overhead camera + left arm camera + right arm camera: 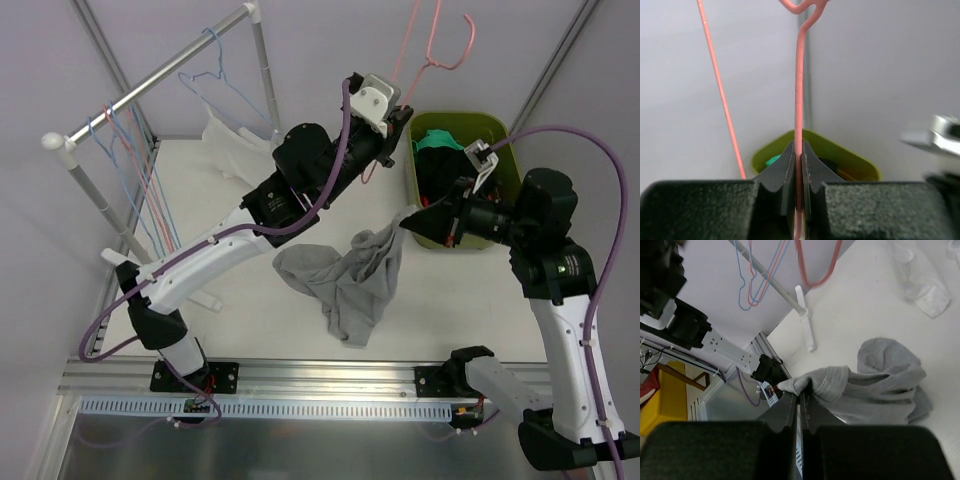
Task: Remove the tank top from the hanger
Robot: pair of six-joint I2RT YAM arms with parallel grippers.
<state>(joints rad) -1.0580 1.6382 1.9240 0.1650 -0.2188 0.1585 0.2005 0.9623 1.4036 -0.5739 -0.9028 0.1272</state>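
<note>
While my left hand [799, 159] clamps the pink hanger [799, 75] aloft, my right hand [800, 401] pinches a hem of the grey tank top [345, 280], which trails onto the desk [470, 305], apparently clear of the wire; next, I lower and release.

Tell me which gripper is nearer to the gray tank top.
Right. The right gripper has its jaws shut on an edge of the gray tank top. The left gripper is apart from it, farther back, clamping the pink hanger.
</note>
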